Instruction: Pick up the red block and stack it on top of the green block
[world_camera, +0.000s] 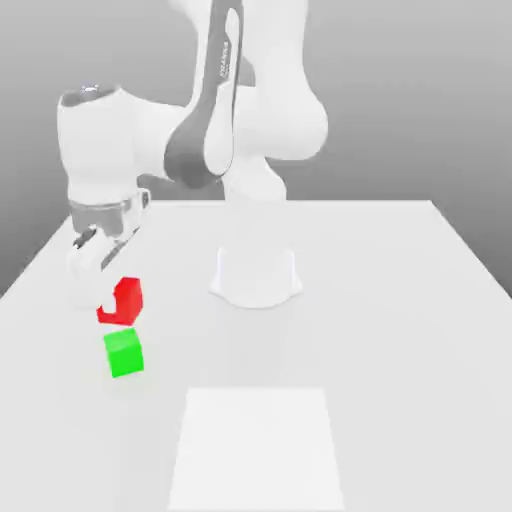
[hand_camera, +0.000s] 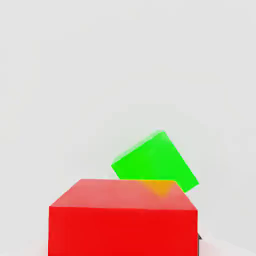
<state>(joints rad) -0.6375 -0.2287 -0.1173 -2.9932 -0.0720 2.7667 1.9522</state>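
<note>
- My end effector (world_camera: 108, 272) hangs over the table's (world_camera: 400, 300) side at the exterior view's left, tilted, with its fingers pointing down toward the blocks.
- The red block (world_camera: 122, 300) sits between my fingers, gripped and lifted off the table; one finger crosses part of its face in the exterior view, so the cube looks notched there.
- In the hand view the red block (hand_camera: 122, 217) is very close to the camera, its top face and one side face plain and smooth.
- The green block (world_camera: 124, 353) rests on the table, just below the red block in the exterior view, with a thin gap between them; the two are not touching.
- In the hand view the green block (hand_camera: 154, 162) lies beyond the red one, turned at an angle to it, and its near corner is hidden behind the red block's top edge.
- A faint orange tint shows on the red block's top where the green block meets it in the hand view.
- A lighter square patch (world_camera: 258, 448) lies on the table toward the exterior view's near edge, well apart from both blocks.
- My arm's base (world_camera: 255, 272) stands at the table's middle, apart from the cubes.
</note>
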